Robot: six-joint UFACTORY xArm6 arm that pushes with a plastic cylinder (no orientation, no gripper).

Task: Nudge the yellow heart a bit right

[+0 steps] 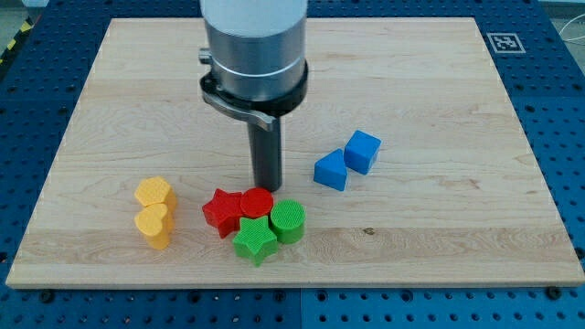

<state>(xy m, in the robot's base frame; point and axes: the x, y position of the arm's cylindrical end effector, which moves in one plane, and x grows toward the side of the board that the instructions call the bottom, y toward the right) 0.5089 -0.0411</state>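
Eight blocks on the wooden desk (411, 247), none inside any container. Yellow heart (154, 225) lying well to the view's left of the red cylinder (257, 202), touching a second yellow block (154, 193), shape unclear. Red star (222, 211), green star (254, 239) and green cylinder (288, 221) clustered against that cylinder; blue cube (362, 151) and blue block (331, 170) toward its upper right. Arm cut off at the view's top, rod upright, my tip (267, 186) just above the red cylinder. No end effector, nothing held.

The yellow heart (154, 226) sits at the view's left, touching the yellow block (154, 193) above it. To their right, my tip (267, 185) stands just above a clump: red star (221, 211), red cylinder (258, 202), green star (254, 240), green cylinder (288, 220)
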